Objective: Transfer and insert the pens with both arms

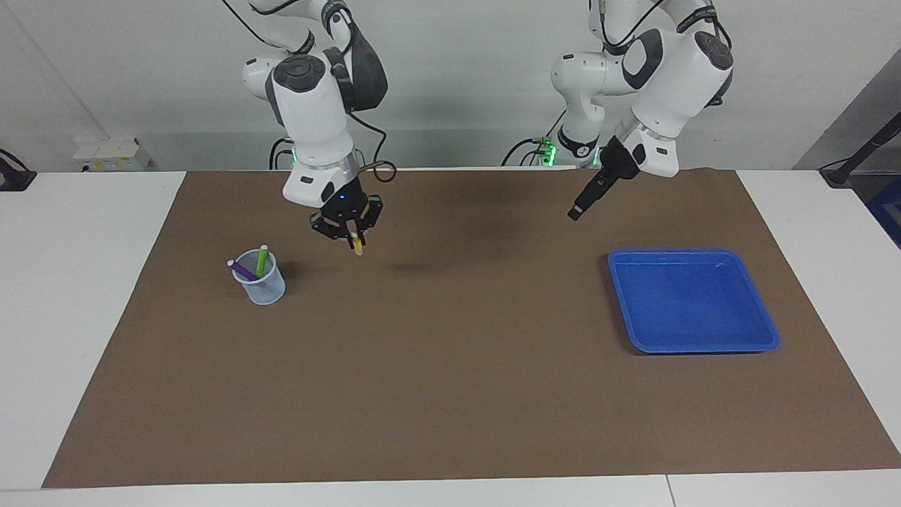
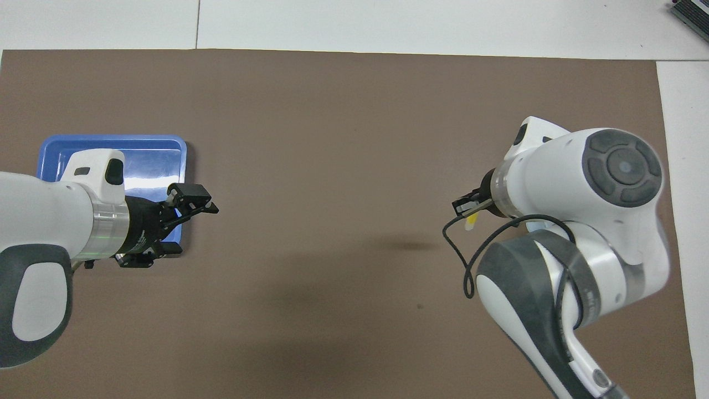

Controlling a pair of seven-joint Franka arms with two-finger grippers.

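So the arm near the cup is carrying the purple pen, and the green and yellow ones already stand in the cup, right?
Not quite: the colours are swapped. The facing view shows the right gripper holding the yellow pen, while the purple pen and the green pen already stand in the cup.

Lighting on my feed is bright and even from overhead, just soft blurry shadows on the brown mat (image 1: 450, 394) under the arms, a bit of glare off the blue tray (image 2: 155, 160), everything sharp.
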